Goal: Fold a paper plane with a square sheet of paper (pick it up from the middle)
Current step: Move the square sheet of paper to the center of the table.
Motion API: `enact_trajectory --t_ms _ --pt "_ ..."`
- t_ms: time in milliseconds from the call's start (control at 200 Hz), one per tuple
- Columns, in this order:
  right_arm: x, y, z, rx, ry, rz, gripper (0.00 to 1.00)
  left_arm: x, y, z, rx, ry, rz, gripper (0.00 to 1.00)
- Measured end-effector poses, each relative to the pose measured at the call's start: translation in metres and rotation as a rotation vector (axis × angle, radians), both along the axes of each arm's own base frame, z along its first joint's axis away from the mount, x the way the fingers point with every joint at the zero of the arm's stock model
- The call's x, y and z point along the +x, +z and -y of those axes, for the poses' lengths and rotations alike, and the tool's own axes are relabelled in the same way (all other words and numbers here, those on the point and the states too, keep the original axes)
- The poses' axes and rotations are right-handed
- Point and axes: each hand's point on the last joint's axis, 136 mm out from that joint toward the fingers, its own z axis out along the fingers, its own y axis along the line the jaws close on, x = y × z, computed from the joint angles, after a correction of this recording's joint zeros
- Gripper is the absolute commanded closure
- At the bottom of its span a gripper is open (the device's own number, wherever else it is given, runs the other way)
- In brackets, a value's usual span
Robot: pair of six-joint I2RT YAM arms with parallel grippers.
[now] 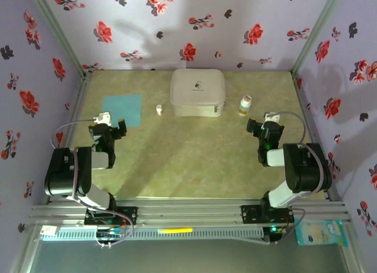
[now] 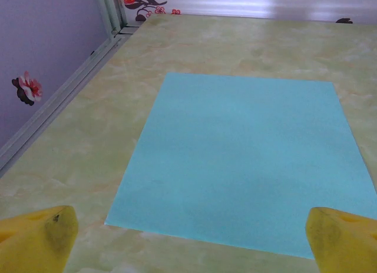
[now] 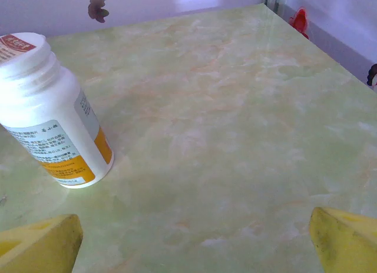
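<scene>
The square sheet of paper (image 1: 122,109) is light blue-teal and lies flat and unfolded at the table's back left. The paper plane is out of view. My left gripper (image 1: 112,129) hovers just short of the sheet's near edge, open and empty. In the left wrist view the sheet (image 2: 247,161) spreads ahead of the left gripper (image 2: 191,240), whose yellow fingertips (image 2: 41,237) stand wide apart at the bottom corners. My right gripper (image 1: 259,127) is open over bare table on the right side. In the right wrist view, the right gripper (image 3: 194,240) has nothing between its fingers.
A white rounded case (image 1: 198,92) sits at the back centre. A white pill bottle (image 1: 245,105) with an orange label stands to its right, also at the left of the right wrist view (image 3: 53,120). A small white object (image 1: 159,110) lies between sheet and case. Floral walls enclose the table.
</scene>
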Motion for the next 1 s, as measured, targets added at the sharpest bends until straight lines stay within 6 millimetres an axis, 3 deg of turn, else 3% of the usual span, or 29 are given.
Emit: enact_trajectory --t_ms 995 --pt "0.0022 0.0009 -0.0022 0.009 0.029 0.001 0.01 0.0001 0.0002 0.0 0.0 0.0 0.001 0.0"
